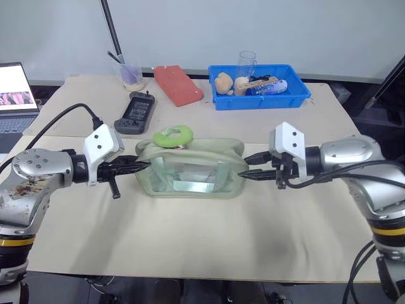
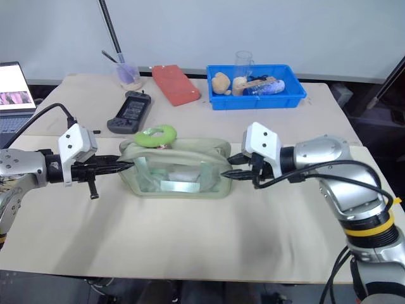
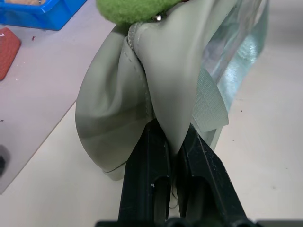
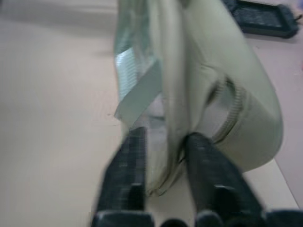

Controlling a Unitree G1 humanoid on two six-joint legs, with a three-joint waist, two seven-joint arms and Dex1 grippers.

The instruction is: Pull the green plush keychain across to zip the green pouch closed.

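A: Pinching noted: left end effector (image 3: 175,151) is clamped on a fold of fabric at the green pouch (image 1: 193,168) end, nearest the green plush keychain (image 1: 174,135). Right end effector (image 4: 163,156) has its jaws parted around the opposite end's fabric; firm grip or not, I cannot tell.

B: Keychain position?

A: Resting on top of the pouch, toward the left-arm end; pouch sits mid-table (image 1: 190,234).

B: Risks?

A: Judgement only. The left grip is on loose cloth, so a pull on the zipper could slide it free. If the right one lets go, the whole pouch may drag instead of zipping. Slack fabric could also bunch and jam the slider.
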